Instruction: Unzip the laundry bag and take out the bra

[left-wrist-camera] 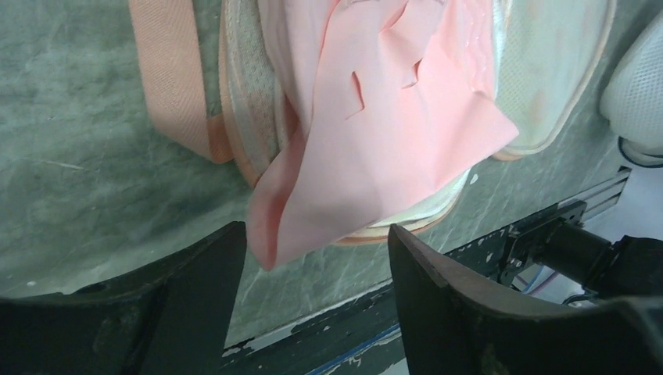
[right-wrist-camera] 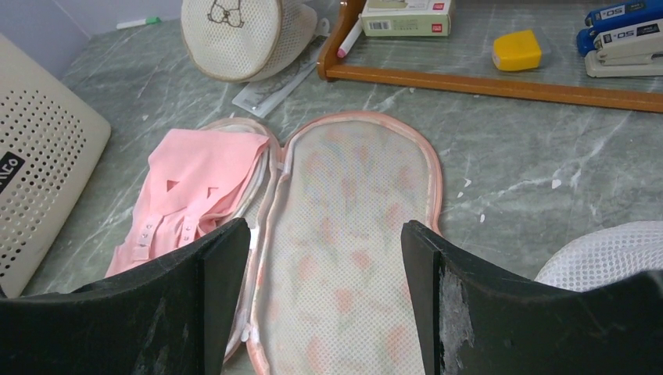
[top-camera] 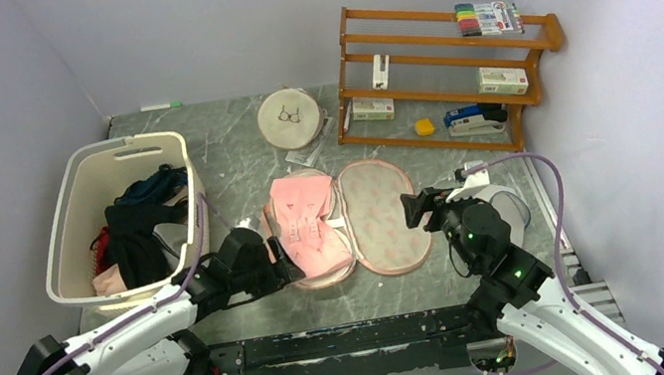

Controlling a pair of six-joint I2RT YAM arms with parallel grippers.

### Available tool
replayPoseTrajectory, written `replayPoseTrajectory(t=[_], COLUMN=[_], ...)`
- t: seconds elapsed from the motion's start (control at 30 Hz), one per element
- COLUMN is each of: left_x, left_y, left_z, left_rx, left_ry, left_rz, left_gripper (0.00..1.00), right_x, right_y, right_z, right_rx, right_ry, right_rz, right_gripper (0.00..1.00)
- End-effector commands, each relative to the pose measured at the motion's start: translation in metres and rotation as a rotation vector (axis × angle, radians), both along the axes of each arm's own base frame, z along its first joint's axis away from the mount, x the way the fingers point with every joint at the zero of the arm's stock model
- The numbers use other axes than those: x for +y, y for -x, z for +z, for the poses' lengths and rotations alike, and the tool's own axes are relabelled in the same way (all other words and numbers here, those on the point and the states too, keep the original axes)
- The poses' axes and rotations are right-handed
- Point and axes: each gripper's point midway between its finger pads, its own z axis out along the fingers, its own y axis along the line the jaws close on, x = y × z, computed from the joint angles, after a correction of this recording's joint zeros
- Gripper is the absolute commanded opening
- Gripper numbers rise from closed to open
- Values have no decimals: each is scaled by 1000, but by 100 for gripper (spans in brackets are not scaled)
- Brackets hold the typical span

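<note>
The peach-pink floral laundry bag [top-camera: 383,215] lies unzipped and spread open in two halves at the table's middle. A pink bra [top-camera: 305,222] lies on its left half. My left gripper [top-camera: 278,264] is open and empty at the bra's near left edge. In the left wrist view the bra's corner [left-wrist-camera: 375,156] hangs in the gap between the fingers [left-wrist-camera: 317,242], right by the left one. My right gripper [top-camera: 417,206] is open and empty, hovering over the right edge of the bag's empty half [right-wrist-camera: 352,226]. The bra also shows in the right wrist view [right-wrist-camera: 195,176].
A cream perforated basket [top-camera: 74,203] with dark clothes stands at the left. A white domed round mesh pouch [top-camera: 289,119] sits at the back. A wooden rack [top-camera: 451,73] with stationery stands at the back right. Another white mesh item [top-camera: 512,204] lies by the right arm.
</note>
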Motion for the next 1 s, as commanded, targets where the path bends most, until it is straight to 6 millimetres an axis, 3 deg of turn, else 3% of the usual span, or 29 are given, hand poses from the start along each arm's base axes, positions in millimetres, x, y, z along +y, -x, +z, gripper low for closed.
replayPoseTrajectory(t=[0.0, 0.17, 0.37, 0.47, 0.57, 0.67, 0.8, 0.97], left_x=[-15, -14, -8, -5, -1, 2, 10, 32], left_y=[-10, -15, -20, -23, -29, -39, -59, -101], left_z=[7, 11, 24, 35, 51, 76, 123, 202], left_rx=[-27, -43, -85, -118, -165, -234, -379, -594], left_ry=[94, 63, 42, 50, 46, 15, -100, -411], left_rz=[20, 20, 31, 47, 63, 58, 1, -91], left_gripper=[72, 44, 27, 10, 7, 7, 7, 7], right_x=[1, 1, 2, 2, 2, 2, 4, 6], right_y=[-1, 0, 0, 0, 0, 1, 2, 2], right_z=[11, 11, 12, 12, 12, 11, 12, 12], right_rx=[-34, -37, -43, -43, -41, -41, -45, -46], right_ry=[-12, -16, -21, -21, -19, -21, -27, -29], right_rz=[5, 8, 13, 12, 15, 16, 26, 39], right_gripper=[72, 72, 72, 72, 72, 72, 72, 72])
